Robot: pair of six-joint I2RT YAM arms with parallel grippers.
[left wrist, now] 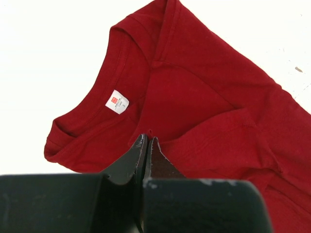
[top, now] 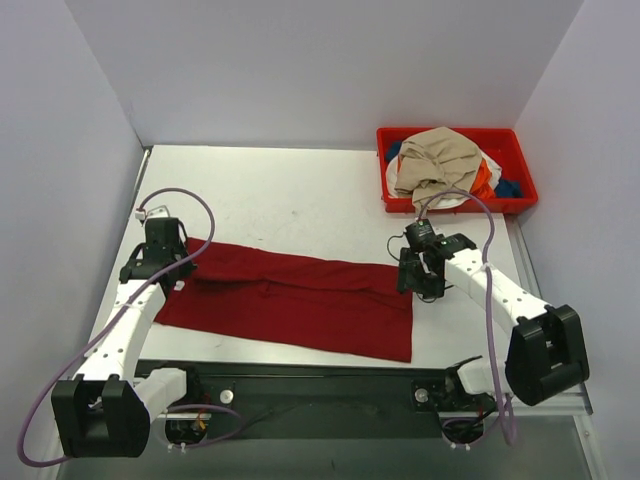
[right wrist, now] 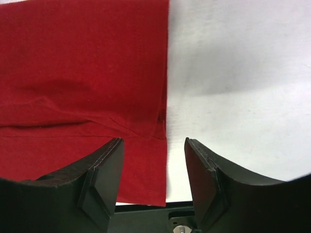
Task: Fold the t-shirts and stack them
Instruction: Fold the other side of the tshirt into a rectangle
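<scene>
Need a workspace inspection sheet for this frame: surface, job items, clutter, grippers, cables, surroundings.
Surface: white table, a few small dark specks.
Job's things: dark red t-shirt lying flat as a long folded strip, collar and white neck label at the left end, hem at the right. Other shirts, tan on top, heaped in the red bin at the far right.
Clutter: nothing seen.
Grippers: left gripper shut, tips at the cloth below the collar; pinch unclear. Right gripper open, straddling the hem edge.
Cables: left purple cable and right purple cable loop above the arms.
Surroundings: plain white walls; black rail at the near edge.
</scene>
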